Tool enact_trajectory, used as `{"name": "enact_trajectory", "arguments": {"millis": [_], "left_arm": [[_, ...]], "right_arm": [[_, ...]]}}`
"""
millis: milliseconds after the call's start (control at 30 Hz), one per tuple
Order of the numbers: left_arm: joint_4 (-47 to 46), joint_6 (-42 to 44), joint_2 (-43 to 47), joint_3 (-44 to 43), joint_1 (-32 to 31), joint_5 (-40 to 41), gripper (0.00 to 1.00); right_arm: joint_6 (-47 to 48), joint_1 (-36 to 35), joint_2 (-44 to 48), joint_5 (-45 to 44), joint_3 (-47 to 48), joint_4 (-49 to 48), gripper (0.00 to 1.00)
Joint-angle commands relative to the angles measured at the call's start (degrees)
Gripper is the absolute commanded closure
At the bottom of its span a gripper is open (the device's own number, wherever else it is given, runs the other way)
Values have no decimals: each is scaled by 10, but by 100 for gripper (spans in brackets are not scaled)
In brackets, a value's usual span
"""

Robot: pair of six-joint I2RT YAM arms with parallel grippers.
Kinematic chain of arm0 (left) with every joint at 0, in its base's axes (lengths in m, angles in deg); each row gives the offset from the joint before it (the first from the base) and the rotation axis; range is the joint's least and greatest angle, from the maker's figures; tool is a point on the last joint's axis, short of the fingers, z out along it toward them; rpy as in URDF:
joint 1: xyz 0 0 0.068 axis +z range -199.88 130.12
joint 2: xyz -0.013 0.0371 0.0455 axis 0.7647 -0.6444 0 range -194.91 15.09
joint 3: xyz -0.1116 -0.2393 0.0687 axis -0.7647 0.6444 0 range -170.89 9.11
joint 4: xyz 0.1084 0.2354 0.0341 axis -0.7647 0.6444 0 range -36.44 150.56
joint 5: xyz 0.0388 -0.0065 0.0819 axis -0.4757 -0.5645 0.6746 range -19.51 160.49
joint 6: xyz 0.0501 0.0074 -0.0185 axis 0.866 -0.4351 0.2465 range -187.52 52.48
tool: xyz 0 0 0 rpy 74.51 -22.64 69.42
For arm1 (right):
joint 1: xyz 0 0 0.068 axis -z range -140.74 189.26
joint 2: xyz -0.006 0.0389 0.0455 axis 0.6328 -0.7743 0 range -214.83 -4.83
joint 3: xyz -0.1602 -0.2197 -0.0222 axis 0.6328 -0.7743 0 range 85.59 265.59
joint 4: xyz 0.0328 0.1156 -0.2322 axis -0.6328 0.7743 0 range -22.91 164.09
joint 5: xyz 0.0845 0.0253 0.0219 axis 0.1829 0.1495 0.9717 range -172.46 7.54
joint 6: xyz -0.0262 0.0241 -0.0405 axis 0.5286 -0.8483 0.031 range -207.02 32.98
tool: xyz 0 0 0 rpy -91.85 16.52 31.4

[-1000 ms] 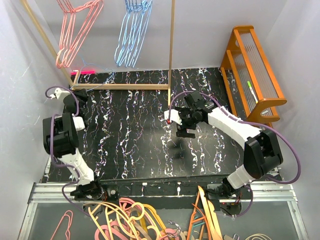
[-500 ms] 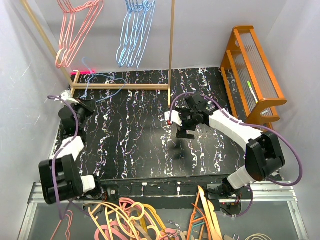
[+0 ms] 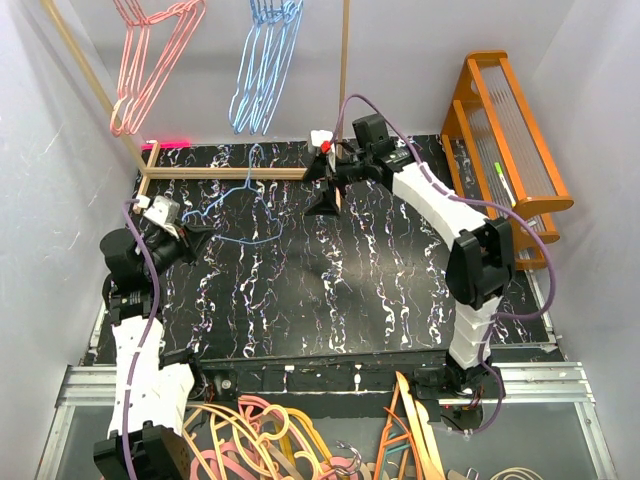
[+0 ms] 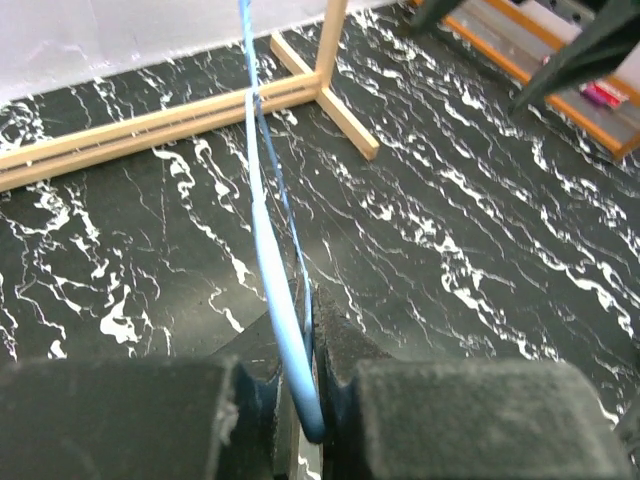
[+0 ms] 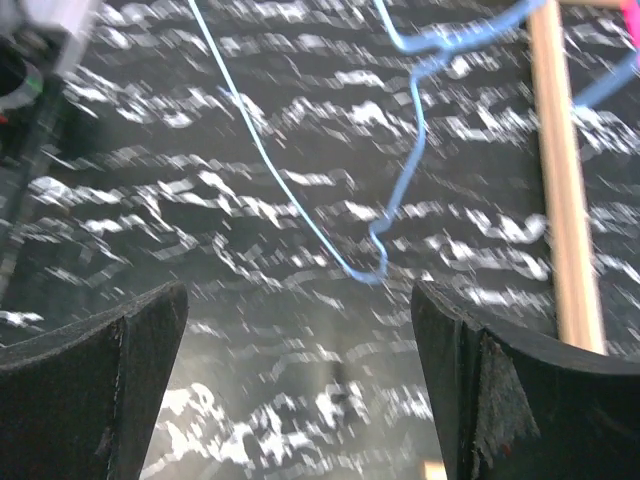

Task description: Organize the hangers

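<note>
Hanger (image 4: 270, 270) pinched in left jaws; right jaws spread — clear.

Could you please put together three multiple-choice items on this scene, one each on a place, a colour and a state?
1. Where do the pink-red hangers hang on the rail, seen from the top camera?
A. left of the blue hangers
B. right of them
C. directly below them

2. What colour is the hanger in the left gripper?
A. pink-red
B. light blue
C. orange

3. What state is the right gripper in?
A. shut on a hanger
B. shut and empty
C. open, with nothing between its fingers

Answers:
1 A, since the pink-red bunch hangs nearer the left wall.
2 B, since the left wrist view shows a light blue wire pinched between the fingers.
3 C, since the right wrist view shows the fingers wide apart over the table.
</note>
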Motion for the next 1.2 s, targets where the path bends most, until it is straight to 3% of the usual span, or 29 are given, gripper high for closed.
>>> {"name": "enact_trajectory", "arguments": {"millis": [0, 133, 200, 367, 733, 867, 1000, 1033, 1067, 1133, 1167], "left_arm": [[131, 93, 9, -42, 3, -52, 100], [167, 108, 14, -62, 3, -41, 100], [173, 110, 20, -62, 3, -39, 100], [214, 131, 32, -76, -1, -36, 100], [281, 144, 45, -108, -2, -18, 100], [286, 146, 46, -112, -2, -11, 100], [286, 147, 49, -104, -1, -2, 100], [280, 144, 50, -100, -1, -1, 100], [275, 132, 46, -101, -1, 11, 91], [285, 97, 14, -133, -1, 23, 37], [330, 123, -20, -169, -1, -9, 16]], "right_arm": [[-154, -2, -45, 231, 31, -86, 4], [-246, -25, -28, 215, -75, -302, 6], [-256, -34, -42, 185, -97, -366, 6], [-291, -48, -116, 91, -79, -518, 4], [-344, -91, -289, 54, 82, -614, 6], [-367, -100, -301, 62, 101, -626, 22], [-374, -103, -276, 82, 76, -630, 65], [-367, -103, -264, 87, 60, -627, 82], [-353, -100, -249, 89, 41, -619, 91], [-320, -87, -218, 97, -7, -600, 92], [-304, -78, -201, 101, -41, -589, 92]]}}
